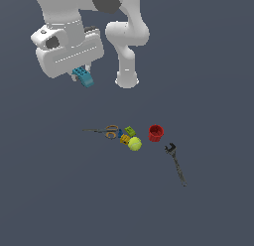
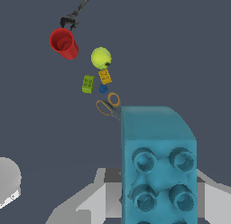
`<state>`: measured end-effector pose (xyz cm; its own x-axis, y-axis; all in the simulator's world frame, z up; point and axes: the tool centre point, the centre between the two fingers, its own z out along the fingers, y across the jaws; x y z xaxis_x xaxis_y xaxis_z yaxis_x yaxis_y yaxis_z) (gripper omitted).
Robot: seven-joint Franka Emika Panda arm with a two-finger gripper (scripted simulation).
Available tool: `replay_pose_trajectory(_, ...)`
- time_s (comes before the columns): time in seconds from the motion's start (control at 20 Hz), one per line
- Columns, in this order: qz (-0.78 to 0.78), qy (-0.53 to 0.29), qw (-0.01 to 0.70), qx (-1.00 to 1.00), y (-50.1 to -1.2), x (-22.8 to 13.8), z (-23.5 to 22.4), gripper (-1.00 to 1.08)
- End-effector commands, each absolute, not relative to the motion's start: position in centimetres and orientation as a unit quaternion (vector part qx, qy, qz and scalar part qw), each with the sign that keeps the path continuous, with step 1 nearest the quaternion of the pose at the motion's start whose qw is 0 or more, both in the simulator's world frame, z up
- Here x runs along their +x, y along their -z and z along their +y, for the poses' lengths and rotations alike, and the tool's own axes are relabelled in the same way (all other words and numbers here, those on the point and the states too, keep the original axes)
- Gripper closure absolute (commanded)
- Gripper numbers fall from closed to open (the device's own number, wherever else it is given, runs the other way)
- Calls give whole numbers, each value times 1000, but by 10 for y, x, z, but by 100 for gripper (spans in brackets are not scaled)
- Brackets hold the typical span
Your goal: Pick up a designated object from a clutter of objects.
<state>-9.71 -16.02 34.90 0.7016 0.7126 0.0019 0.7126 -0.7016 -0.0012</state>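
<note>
Currently logged: cyan brick [image 2: 158, 169], studs facing the wrist camera, clamped in my claw [image 1: 82, 77] and carried high above the surface [image 1: 208, 210], well apart from the remaining items. In the exterior view it shows as a small blue piece hanging under the white hand, near the arm's base [image 1: 127, 79].

Left below, in one loose group: scissors [image 1: 105, 131] with orange loops; green block [image 1: 130, 131]; yellow block [image 1: 124, 139], just beside the tennis ball [image 1: 134, 144]; a small dark blue piece [image 2: 103, 88] between the blocks, too small to identify. Red cup [image 1: 155, 133] stands near the group, toward the exterior view's right; dark wrench [image 1: 176, 163] lies beyond it.

Step, as I judge it: grasp and lift are done. Next I only need to hold the grip firm and keep the arm steady; loosening would drop the brick.
</note>
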Motion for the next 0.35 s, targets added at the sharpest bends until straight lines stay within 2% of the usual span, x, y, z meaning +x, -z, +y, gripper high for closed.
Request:
replay_pose_trajectory(0.0,-387,0,1,-922,-357,-101,-168,108)
replay_pose_trajectory(0.3,-387,0,0,-922,-363,-102,-174,108)
